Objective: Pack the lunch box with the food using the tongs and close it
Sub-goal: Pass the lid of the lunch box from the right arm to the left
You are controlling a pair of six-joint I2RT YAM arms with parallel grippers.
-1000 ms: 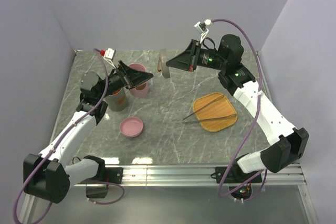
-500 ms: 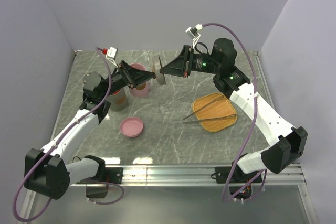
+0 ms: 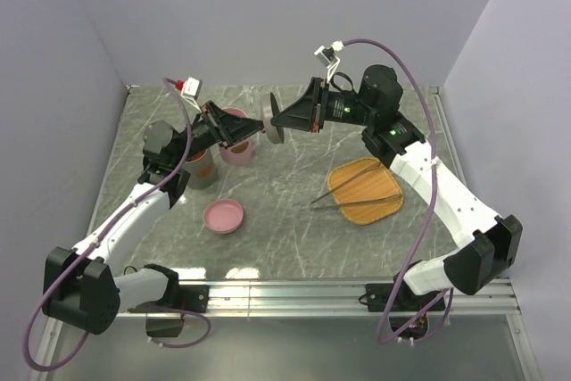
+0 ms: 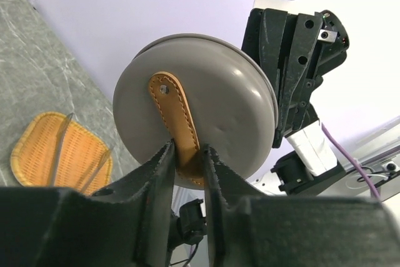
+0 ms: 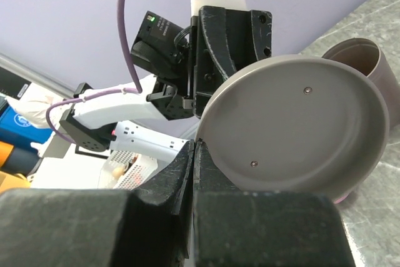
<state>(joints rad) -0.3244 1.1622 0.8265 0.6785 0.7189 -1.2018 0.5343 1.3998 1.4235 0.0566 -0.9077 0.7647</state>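
Observation:
A round grey lid (image 3: 276, 120) with a tan leather strap (image 4: 177, 115) hangs on edge in the air between both arms. My left gripper (image 4: 187, 152) is closing on the strap's lower loop, one finger on each side of it. My right gripper (image 5: 195, 146) is shut on the lid's (image 5: 294, 129) rim from the other side. The silver tongs (image 3: 357, 186) lie across the orange woven tray (image 3: 385, 207), untouched. A pink lunch box cup (image 3: 237, 147) and a grey cup (image 3: 202, 170) stand below my left gripper (image 3: 260, 130). I cannot make out the food.
A shallow pink dish (image 3: 223, 216) sits on the marble table (image 3: 294, 238) in front of the cups. The tray with the tongs (image 4: 61, 149) is right of centre. Purple walls close the back and sides.
The right arm carried the lid left to the left gripper. The left gripper's jaws, open a second ago, are closing onto the lid's strap.

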